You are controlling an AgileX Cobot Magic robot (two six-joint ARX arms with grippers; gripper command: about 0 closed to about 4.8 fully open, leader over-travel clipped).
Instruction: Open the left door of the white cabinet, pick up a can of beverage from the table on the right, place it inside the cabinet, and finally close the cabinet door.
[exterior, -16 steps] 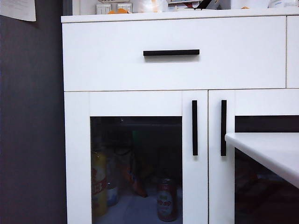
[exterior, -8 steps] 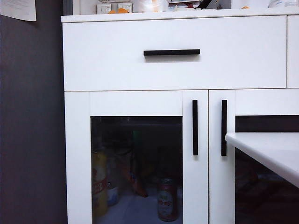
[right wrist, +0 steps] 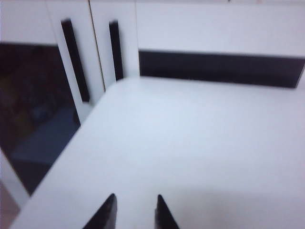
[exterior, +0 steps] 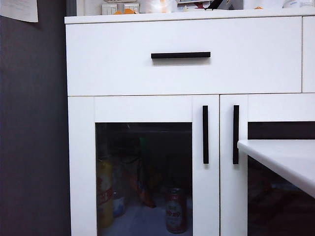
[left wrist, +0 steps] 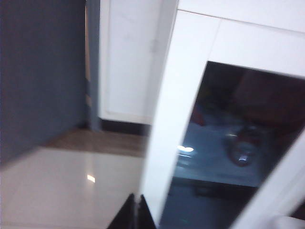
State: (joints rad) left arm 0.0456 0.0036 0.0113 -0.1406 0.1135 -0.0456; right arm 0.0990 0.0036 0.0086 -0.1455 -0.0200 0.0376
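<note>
can of beverage (exterior: 175,210): inside white cabinet (exterior: 182,73), behind closed left door (exterior: 143,164) glass
left end effector (left wrist: 135,213): fingers together, low by the door frame, apart from can
right end effector (right wrist: 133,212): fingers slightly apart, empty, above bare tabletop (right wrist: 190,143)

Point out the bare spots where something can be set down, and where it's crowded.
The table is bare from its rounded edge to the cabinet; the right claw hovers there, slightly parted. Behind the left door it's crowded: can, yellow bottle, packets. Left claw is shut.
</note>
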